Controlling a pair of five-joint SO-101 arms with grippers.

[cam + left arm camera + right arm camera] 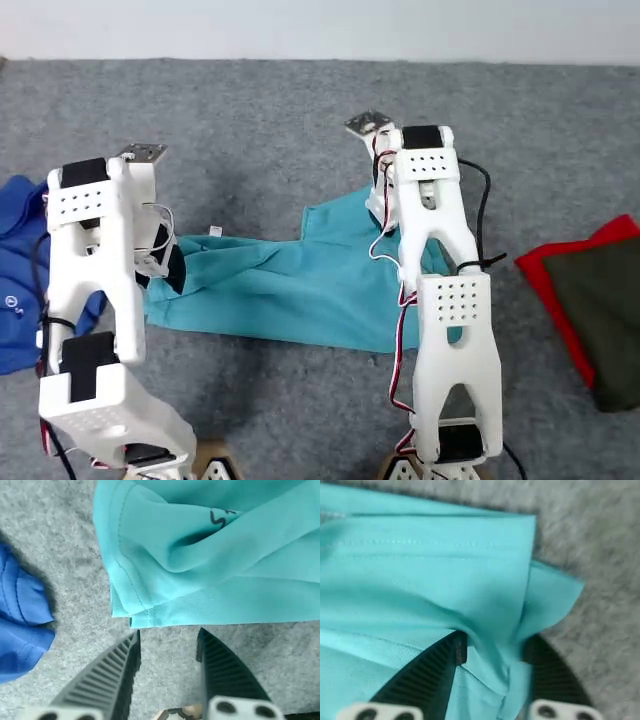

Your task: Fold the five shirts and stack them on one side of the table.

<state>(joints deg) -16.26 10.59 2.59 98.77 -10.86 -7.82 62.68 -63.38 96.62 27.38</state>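
1. Teal fabric shirt (290, 290) lies spread on the grey carpeted table (300, 100), between my arms.
2. My left gripper (167, 635) gapes over bare carpet, just beside the shirt's corner.
3. My right gripper (492, 642) stands parted, a shirt fold between its fingers.

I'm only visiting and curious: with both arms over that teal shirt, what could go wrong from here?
1. The left gripper is open just short of a doubled corner of the teal shirt. Closing there might catch one layer, or nothing.
2. The right gripper is open around a bunched fold, so it may lift a wrinkle and leave the fold crooked.
3. The blue shirt lies close to that corner and could get dragged along.
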